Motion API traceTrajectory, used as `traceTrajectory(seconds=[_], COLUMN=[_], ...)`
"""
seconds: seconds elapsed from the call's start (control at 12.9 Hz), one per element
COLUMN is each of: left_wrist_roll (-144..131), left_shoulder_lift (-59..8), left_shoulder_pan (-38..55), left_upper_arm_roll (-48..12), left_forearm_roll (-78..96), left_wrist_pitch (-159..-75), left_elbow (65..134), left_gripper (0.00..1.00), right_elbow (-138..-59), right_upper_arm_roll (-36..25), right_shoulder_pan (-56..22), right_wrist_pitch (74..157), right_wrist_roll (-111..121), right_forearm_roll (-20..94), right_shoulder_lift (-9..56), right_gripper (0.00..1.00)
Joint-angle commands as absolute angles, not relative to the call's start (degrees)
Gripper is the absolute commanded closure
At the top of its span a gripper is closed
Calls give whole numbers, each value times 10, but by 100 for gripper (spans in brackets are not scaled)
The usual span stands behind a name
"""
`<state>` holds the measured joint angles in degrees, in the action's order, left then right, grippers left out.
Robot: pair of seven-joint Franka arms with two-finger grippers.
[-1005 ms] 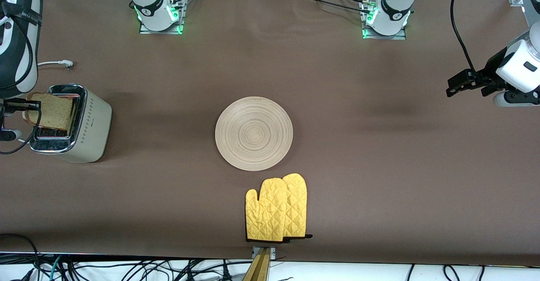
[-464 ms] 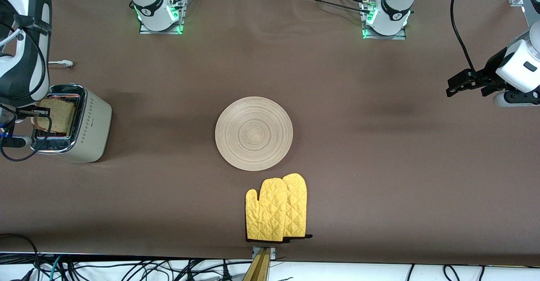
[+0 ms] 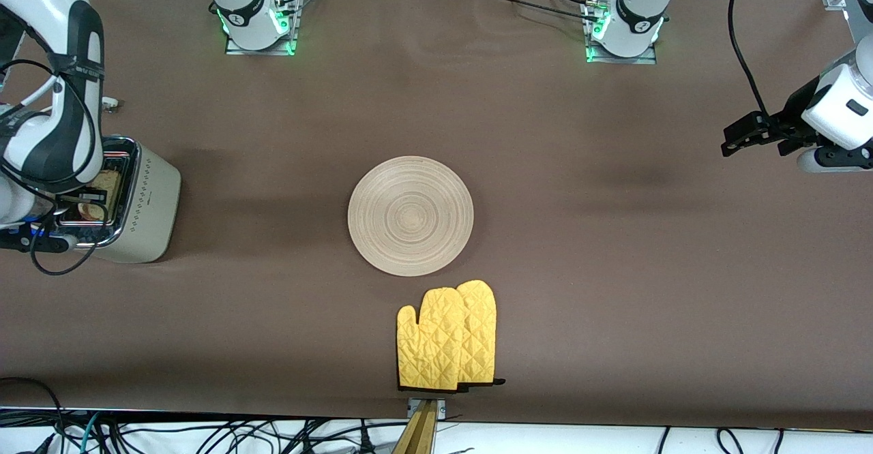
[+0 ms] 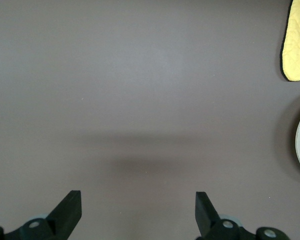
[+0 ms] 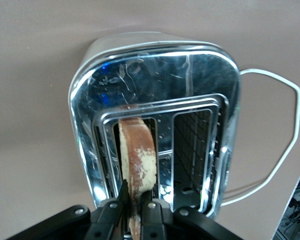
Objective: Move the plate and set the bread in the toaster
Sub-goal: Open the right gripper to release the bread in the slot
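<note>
Gripping the speckled brown bread slice tight, right gripper fingers sit above the cream chrome-topped toaster slot; left gripper waits, fingers apart, over the worktop's edge.

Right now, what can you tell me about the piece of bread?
The bread is a thin slice, seen edge-on in the right wrist view: brown crust with a pale patch. It stands upright, partly down in one slot of the toaster, whose top is shiny chrome. The other slot is empty. The right gripper is shut on its top edge, over the toaster at the right arm's end of the table.
</note>
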<state>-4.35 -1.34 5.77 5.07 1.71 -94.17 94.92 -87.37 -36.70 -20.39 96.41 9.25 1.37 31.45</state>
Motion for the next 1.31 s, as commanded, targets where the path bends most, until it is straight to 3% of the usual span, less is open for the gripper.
traceTrajectory(seconds=[0.0,0.08,0.15,0.23,0.85,1.24], left_wrist_roll=[-52,-52,-52,-52,-52,-52], left_shoulder_lift=[-11,-11,-11,-11,-11,-11], left_shoulder_pan=[55,55,55,55,55,55], left_upper_arm_roll=[47,47,47,47,47,47], left_forearm_roll=[6,6,6,6,6,6], left_wrist_pitch=[-934,-934,-934,-934,-934,-934], left_elbow=[947,947,947,947,947,947], left_gripper=[0,0,0,0,0,0], right_elbow=[-872,-872,-872,-872,-860,-812], right_upper_arm_roll=[-366,-366,-366,-366,-369,-367], right_shoulder_pan=[-205,-205,-205,-204,-202,-206], right_wrist_pitch=[993,998,1000,1000,987,895], right_wrist_roll=[84,84,84,86,121,125], right_forearm_roll=[35,36,41,46,46,45], right_shoulder_lift=[327,330,332,333,299,255], right_gripper=[100,95,40,0,0,0])
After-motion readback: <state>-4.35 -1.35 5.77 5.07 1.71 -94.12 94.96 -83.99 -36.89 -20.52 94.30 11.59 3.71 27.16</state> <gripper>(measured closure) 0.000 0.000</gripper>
